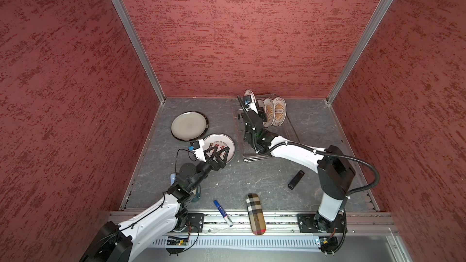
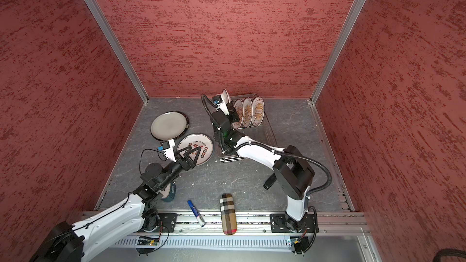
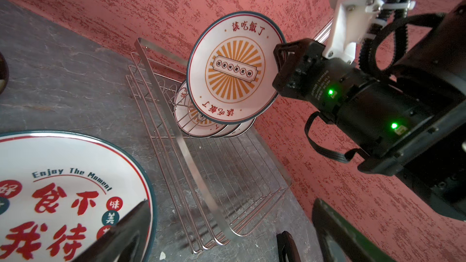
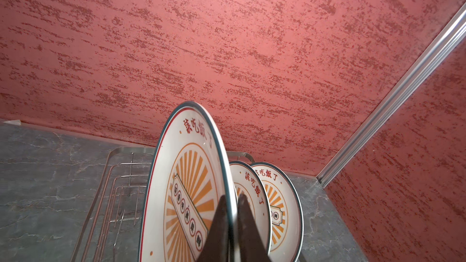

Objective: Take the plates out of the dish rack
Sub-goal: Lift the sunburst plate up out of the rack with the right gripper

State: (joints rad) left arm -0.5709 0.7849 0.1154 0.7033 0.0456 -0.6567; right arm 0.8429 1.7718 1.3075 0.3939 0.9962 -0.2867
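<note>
Right gripper (image 4: pixel 232 197) pinched sunburst plate (image 4: pixel 186 185) by its rim above dish rack (image 3: pixel 184 144); left gripper (image 1: pixel 219 148) gaped empty. Plate likely stiff, slick, breakable; rim grip suits.

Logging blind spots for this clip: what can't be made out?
Right wrist view: held plate cut off by the frame edge.
Left wrist view: racked plates mostly behind the held plate.
Top views: teal object mostly under the left arm; black object too small to identify.

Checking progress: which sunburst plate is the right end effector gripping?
The raised sunburst plate, pinched at its rim by the right end effector; the three others sit lower, standing in the rack.
</note>
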